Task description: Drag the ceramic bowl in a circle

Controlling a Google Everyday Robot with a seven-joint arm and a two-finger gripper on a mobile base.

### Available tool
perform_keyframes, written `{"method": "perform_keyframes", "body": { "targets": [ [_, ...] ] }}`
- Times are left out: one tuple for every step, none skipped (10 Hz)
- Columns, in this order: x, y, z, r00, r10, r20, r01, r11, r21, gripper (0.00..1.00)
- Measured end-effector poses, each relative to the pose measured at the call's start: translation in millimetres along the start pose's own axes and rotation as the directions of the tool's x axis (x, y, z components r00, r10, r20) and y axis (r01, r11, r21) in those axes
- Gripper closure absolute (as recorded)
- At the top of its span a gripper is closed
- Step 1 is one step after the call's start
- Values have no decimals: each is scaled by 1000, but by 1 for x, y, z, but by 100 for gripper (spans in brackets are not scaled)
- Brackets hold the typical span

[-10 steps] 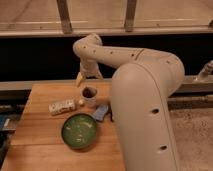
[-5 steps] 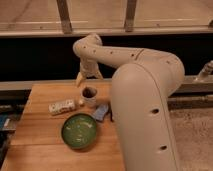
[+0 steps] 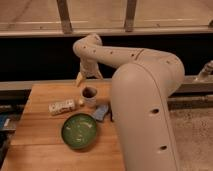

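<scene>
The ceramic bowl (image 3: 79,131) is round, shallow and glossy green with pale flecks inside. It sits on the wooden table (image 3: 35,140), near the front and right of the middle. My gripper (image 3: 82,78) hangs above the table's far edge, behind a small white cup (image 3: 89,95) with a dark inside. It is well apart from the bowl and holds nothing that I can see.
A pale wrapped packet (image 3: 62,106) lies left of the cup. A blue cloth-like item (image 3: 101,112) lies right of the bowl, against my arm's white body (image 3: 145,115), which covers the table's right side. A dark wall and a rail run behind the table.
</scene>
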Motion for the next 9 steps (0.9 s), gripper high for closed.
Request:
{"method": "perform_keyframes", "body": {
  "targets": [
    [0, 0, 0, 1000, 0, 0, 0, 1000, 0, 20],
    [0, 0, 0, 1000, 0, 0, 0, 1000, 0, 20],
    [0, 0, 0, 1000, 0, 0, 0, 1000, 0, 20],
    [0, 0, 0, 1000, 0, 0, 0, 1000, 0, 20],
    [0, 0, 0, 1000, 0, 0, 0, 1000, 0, 20],
    [0, 0, 0, 1000, 0, 0, 0, 1000, 0, 20],
    [-2, -1, -1, 1000, 2, 3, -2, 1000, 1, 20],
    [-8, -6, -7, 999, 30, 15, -30, 1000, -5, 20],
    [-12, -14, -13, 999, 52, 17, -52, 999, -6, 20]
  ]
}}
